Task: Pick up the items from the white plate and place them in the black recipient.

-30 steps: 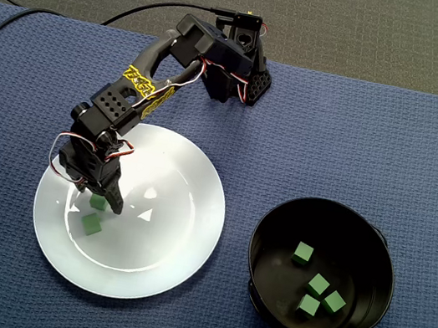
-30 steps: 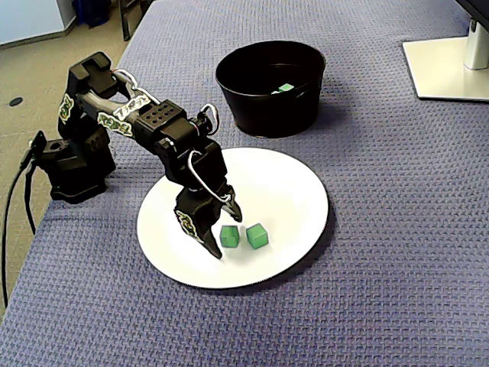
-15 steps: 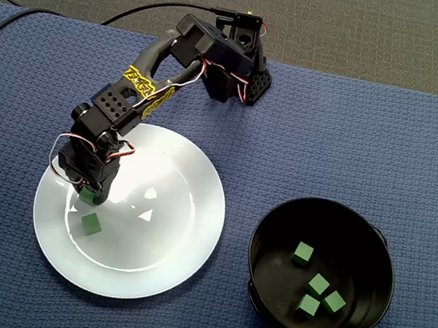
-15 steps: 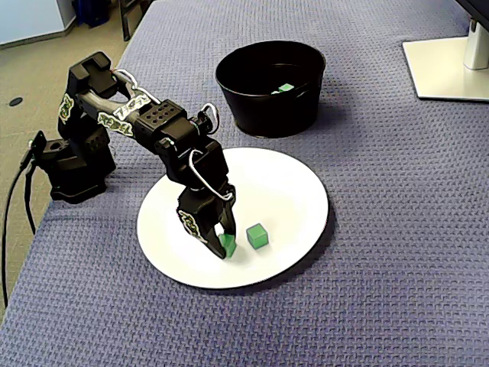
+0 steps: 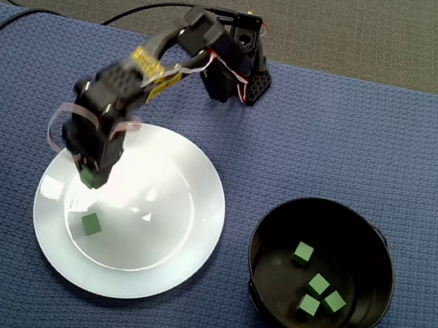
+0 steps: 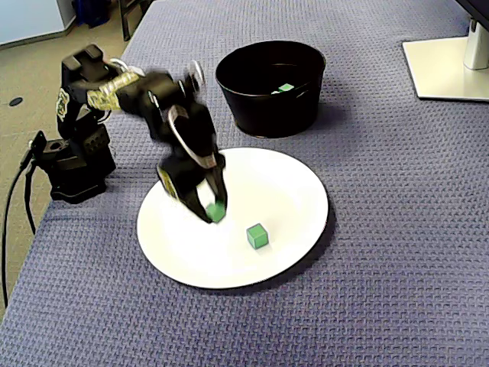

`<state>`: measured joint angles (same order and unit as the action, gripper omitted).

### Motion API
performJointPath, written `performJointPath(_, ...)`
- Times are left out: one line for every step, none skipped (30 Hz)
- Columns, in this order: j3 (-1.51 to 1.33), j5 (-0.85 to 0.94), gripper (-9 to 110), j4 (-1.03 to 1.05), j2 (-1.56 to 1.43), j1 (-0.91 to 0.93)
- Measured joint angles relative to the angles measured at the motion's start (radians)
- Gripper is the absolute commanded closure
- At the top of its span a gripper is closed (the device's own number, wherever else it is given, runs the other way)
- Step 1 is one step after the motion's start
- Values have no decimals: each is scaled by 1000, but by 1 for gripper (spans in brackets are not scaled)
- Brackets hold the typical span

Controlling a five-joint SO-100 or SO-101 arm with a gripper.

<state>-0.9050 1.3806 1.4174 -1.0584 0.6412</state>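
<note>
One cube (image 6: pixel 257 236) is lying loose on the plate (image 6: pixel 302 180), waiting its turn. Just behind it, the gripper (image 6: pixel 212 213) is pinching a second cube (image 6: pixel 217 209), seemingly clear of the plate so it can be carried off. Farthest back, the bowl (image 6: pixel 267 107) is holding four cubes (image 5: pixel 318 283) already delivered.

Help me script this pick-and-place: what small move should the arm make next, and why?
Probably lift higher before swinging toward the black bowl. The gripper is shut on a green cube that seems only just above the white plate, while the bowl's wall stands tall, so a low carry might hit its rim.
</note>
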Motion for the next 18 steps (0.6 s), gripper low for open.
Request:
performJointPath(38, -55, 101, 38, -37, -18)
performJointPath(72, -112, 101, 61, -75, -43)
performJointPath(100, -170, 101, 74, -115, -72)
performJointPath(123, -235, 101, 81, -155, -103)
performJointPath(141, -302, 101, 84, -196, -138)
performJointPath(150, -371, 101, 83, -238, -176)
performJointPath(150, -445, 101, 69, -281, -221)
performJointPath(137, -525, 101, 46, -328, -270)
performJointPath(110, -601, 101, 21, -377, -324)
performJointPath(72, -676, 101, -6, -425, -379)
performJointPath(26, -742, 101, -35, -474, -437)
performJointPath(-25, -807, 101, -66, -522, -494)
performJointPath(-78, -865, 102, -100, -566, -552)
performJointPath(-133, -916, 102, -135, -604, -607)
performJointPath(-184, -962, 102, -170, -637, -663)
performJointPath(-233, -1000, 102, -207, -663, -716)
performJointPath(-284, -1029, 102, -245, -687, -767)
performJointPath(-331, -1054, 102, -287, -704, -815)
